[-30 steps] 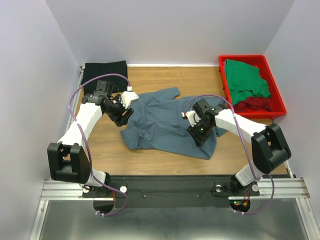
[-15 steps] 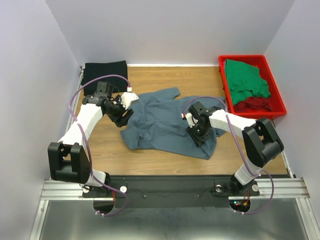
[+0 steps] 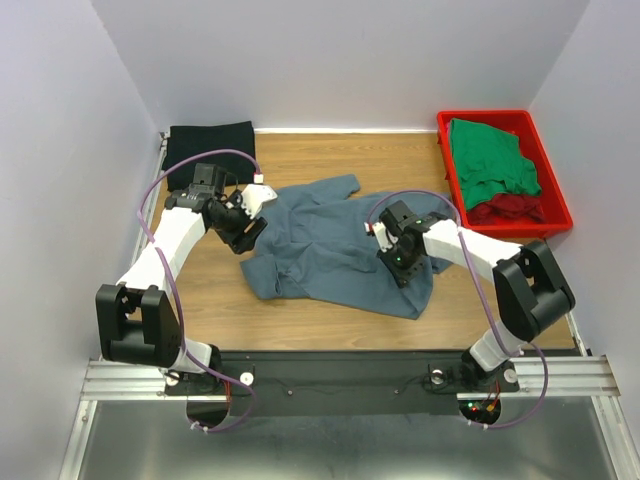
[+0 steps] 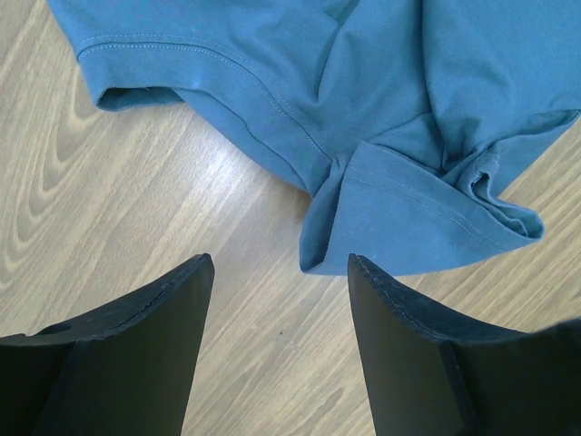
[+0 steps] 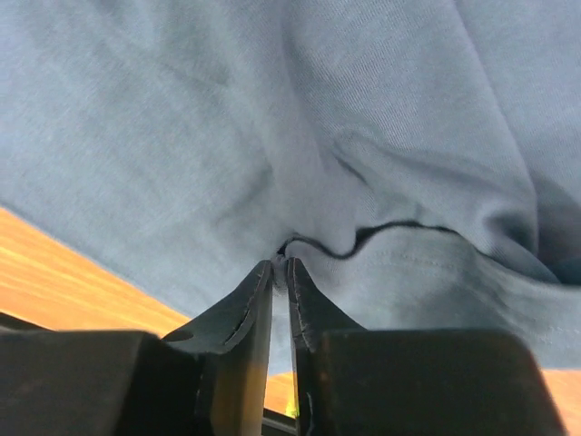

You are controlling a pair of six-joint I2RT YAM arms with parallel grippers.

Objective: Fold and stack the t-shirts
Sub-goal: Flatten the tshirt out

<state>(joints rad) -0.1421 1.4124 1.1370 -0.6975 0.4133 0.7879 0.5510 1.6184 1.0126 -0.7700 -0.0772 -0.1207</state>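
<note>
**Right gripper pinches the shirt, left gripper spread**

The blue-grey t-shirt (image 3: 330, 245) lies crumpled mid-table (image 3: 300, 160). The overhead view hides both fingertips. The right wrist view shows the right gripper (image 5: 280, 265) clenched, apparently on a fold of that cloth (the tips blur). The left wrist view shows the left gripper (image 4: 277, 263) spread above bare wood beside a sleeve hem. The black t-shirt (image 3: 210, 142) lies folded in the far left corner. The green t-shirt (image 3: 490, 160) and the dark red t-shirt (image 3: 512, 208) fill the red tray (image 3: 487, 115).

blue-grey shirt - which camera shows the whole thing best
The top external view: it takes in the whole blue-grey shirt, spread out between the arms. The left wrist view shows only a sleeve and hem edge beyond the open left tool; the right wrist view shows only a wrinkled fold at the shut right tool.
</note>
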